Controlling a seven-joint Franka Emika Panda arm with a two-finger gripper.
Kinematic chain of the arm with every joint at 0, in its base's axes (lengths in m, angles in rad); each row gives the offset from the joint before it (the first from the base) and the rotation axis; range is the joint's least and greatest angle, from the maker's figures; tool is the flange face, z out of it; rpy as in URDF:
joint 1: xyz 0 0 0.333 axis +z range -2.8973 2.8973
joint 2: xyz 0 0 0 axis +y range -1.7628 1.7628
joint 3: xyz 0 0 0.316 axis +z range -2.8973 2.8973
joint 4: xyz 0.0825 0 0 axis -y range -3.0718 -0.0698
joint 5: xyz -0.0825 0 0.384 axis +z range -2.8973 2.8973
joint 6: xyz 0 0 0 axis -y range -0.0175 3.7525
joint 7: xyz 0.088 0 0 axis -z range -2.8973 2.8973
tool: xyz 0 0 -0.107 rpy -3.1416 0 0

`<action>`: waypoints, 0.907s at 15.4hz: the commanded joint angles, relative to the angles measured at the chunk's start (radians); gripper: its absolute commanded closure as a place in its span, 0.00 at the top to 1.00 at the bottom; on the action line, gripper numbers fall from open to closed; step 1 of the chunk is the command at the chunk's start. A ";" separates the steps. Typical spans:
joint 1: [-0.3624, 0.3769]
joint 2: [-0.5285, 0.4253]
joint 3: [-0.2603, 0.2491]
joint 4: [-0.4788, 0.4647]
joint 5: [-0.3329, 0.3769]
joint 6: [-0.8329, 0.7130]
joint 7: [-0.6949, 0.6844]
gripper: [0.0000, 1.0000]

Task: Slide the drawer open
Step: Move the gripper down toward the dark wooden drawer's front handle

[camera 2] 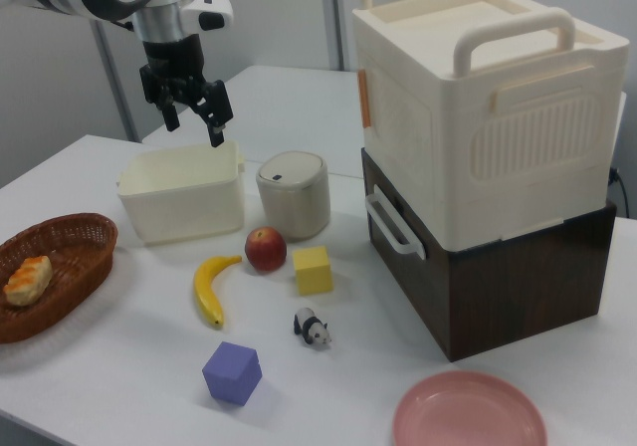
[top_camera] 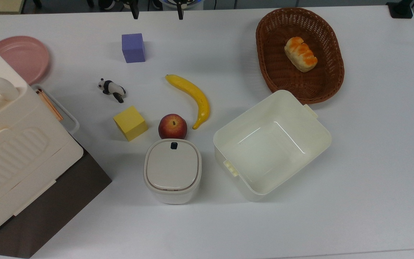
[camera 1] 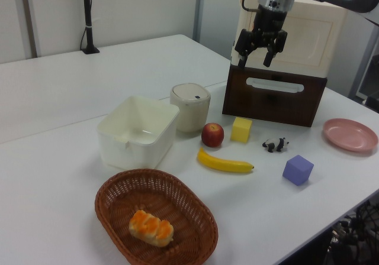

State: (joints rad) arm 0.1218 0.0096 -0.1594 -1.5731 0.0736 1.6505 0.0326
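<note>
The drawer [camera 1: 273, 99] is the dark brown wooden box under a cream ribbed case [camera 1: 308, 31]. Its front panel carries a white loop handle [camera 1: 274, 86] and looks flush with the box. The drawer [camera 2: 468, 287] and its handle [camera 2: 391, 225] also face the right view's left, and in the top view the handle [top_camera: 64, 112] juts from under the case. My gripper [camera 1: 254, 57] hangs open in the air with nothing between its fingers. The left view puts it above the handle's left end. In the right view the gripper [camera 2: 192, 125] hovers over the cream tub, well left of the drawer.
On the white table [top_camera: 372, 180] stand a cream tub [top_camera: 271, 144], a lidded bin [top_camera: 173, 171], an apple [top_camera: 172, 126], a banana [top_camera: 192, 99], a yellow cube [top_camera: 129, 122], a panda figure [top_camera: 111, 89], a purple cube [top_camera: 133, 47], a pink plate [top_camera: 23, 57] and a basket [top_camera: 300, 54] holding bread.
</note>
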 commanded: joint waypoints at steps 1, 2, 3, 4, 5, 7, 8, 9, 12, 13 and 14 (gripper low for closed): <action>-0.002 -0.013 -0.003 -0.007 0.015 -0.021 0.026 1.00; -0.007 -0.013 -0.003 -0.007 0.015 -0.020 0.026 1.00; -0.017 -0.013 -0.003 -0.008 0.015 -0.017 0.026 1.00; -0.030 -0.011 -0.003 -0.008 0.009 -0.008 0.015 1.00; -0.042 -0.007 -0.003 -0.008 0.000 -0.006 -0.002 1.00; -0.051 -0.005 -0.003 -0.008 -0.041 -0.008 -0.182 1.00; -0.053 -0.005 -0.003 -0.010 -0.058 -0.020 -0.326 1.00; -0.056 -0.006 -0.003 -0.014 -0.063 -0.023 -0.471 1.00; -0.083 -0.005 -0.005 -0.018 -0.070 -0.029 -0.669 1.00; -0.085 -0.003 -0.005 -0.018 -0.086 -0.029 -0.704 1.00; -0.090 0.000 -0.005 -0.021 -0.109 -0.029 -0.752 1.00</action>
State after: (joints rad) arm 0.0386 0.0153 -0.1633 -1.5797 0.0119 1.6399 -0.5759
